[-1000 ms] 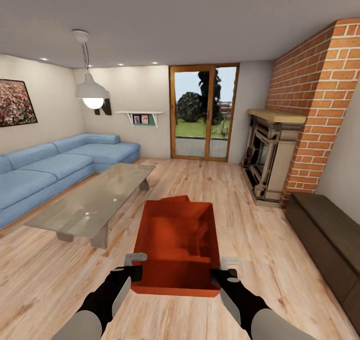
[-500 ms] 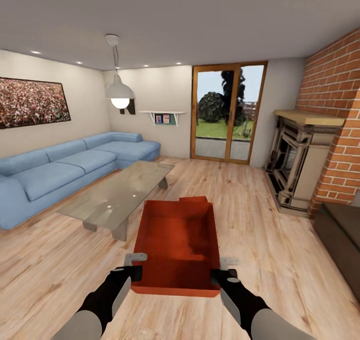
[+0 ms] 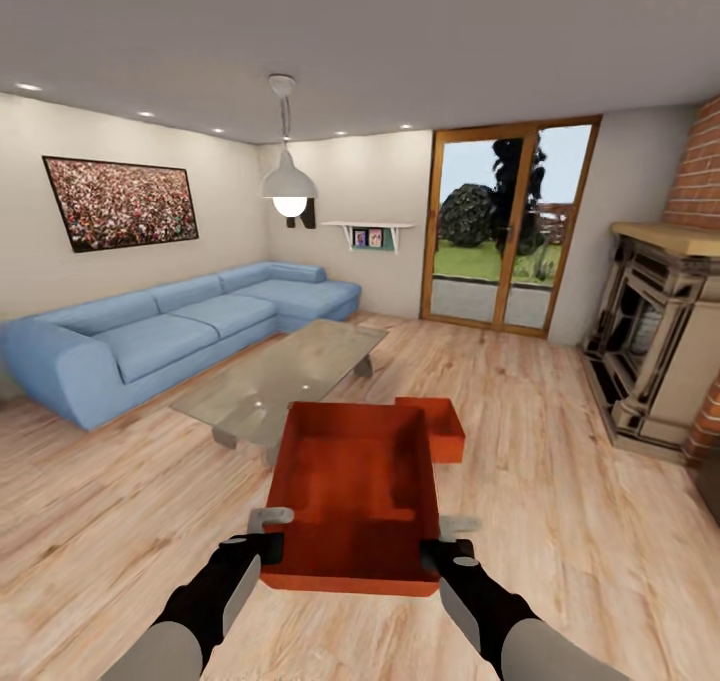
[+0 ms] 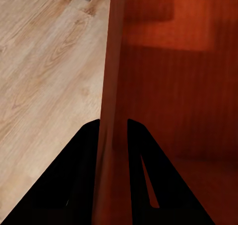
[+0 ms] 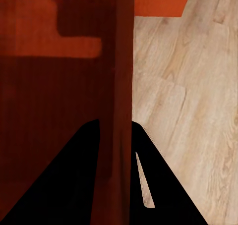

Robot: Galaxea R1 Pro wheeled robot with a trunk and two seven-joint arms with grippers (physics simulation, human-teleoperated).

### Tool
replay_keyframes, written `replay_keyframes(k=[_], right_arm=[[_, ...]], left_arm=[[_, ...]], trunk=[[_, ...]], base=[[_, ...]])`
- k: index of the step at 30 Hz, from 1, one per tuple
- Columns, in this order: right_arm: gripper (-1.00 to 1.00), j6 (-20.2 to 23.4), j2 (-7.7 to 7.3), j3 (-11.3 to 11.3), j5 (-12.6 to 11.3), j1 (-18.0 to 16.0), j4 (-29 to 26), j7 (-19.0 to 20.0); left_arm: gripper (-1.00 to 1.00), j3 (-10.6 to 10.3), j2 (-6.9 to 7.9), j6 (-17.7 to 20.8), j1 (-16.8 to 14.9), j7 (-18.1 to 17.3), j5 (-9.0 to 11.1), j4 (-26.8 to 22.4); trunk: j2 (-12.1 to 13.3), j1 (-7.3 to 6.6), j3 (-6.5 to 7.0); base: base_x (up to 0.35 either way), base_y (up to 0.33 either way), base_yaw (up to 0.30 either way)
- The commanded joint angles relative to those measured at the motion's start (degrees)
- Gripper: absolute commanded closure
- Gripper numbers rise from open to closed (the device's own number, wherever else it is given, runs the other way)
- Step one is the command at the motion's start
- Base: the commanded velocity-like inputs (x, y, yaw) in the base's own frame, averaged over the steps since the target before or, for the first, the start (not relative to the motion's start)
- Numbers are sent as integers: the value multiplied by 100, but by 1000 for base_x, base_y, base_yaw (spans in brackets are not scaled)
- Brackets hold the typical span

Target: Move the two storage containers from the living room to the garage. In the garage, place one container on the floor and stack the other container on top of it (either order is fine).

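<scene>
I hold one orange-red storage container (image 3: 350,491) level in front of me, above the living room's wood-plank floor. My left gripper (image 3: 268,534) is shut on its left wall and my right gripper (image 3: 447,549) on its right wall. The left wrist view has that wall (image 4: 111,86) pinched between the black fingers (image 4: 74,185) of the left gripper (image 4: 113,123). In the right wrist view the right gripper (image 5: 115,123) clamps the opposite wall (image 5: 121,61) the same way. The second storage container (image 3: 440,429) rests on the floor just beyond the held one's far right corner, partly hidden by it.
A glass coffee table (image 3: 280,376) stands ahead to the left, with a blue corner sofa (image 3: 150,336) behind it. A fireplace (image 3: 660,361) sits at the right, and wood-framed glass doors (image 3: 510,231) at the far wall. A pendant lamp (image 3: 288,186) hangs over the table.
The camera has turned left, so the room has slid right in the picture. The second container now shows past the held one. Both grippers keep the same hold.
</scene>
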Motion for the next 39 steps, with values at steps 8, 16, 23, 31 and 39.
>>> replay_keyframes(k=[8, 16, 23, 31, 39], right_arm=[[100, 30, 0, -96, 89, -1, -31, -92], [100, 30, 0, -101, 89, -1, -31, -92], [100, 30, 0, -101, 89, -1, -33, -92], [100, 30, 0, -101, 89, -1, -30, -92], [100, 30, 0, -101, 89, -1, -30, -92]], left_arm=[[100, 59, 4, 33, 2, 191, -93, 1], [100, 59, 7, 29, 2, 191, -93, 1], [100, 59, 7, 29, 2, 191, -93, 1], [100, 59, 7, 29, 2, 191, -92, -7], [100, 59, 9, 29, 2, 191, -91, -16]], trunk=[[-4, 2, -2], [-4, 2, -2], [-4, 2, -2], [-4, 2, -2], [-4, 2, -2]], base=[[0, 0, 287], [0, 0, 287], [0, 0, 287], [0, 0, 287], [0, 0, 287]])
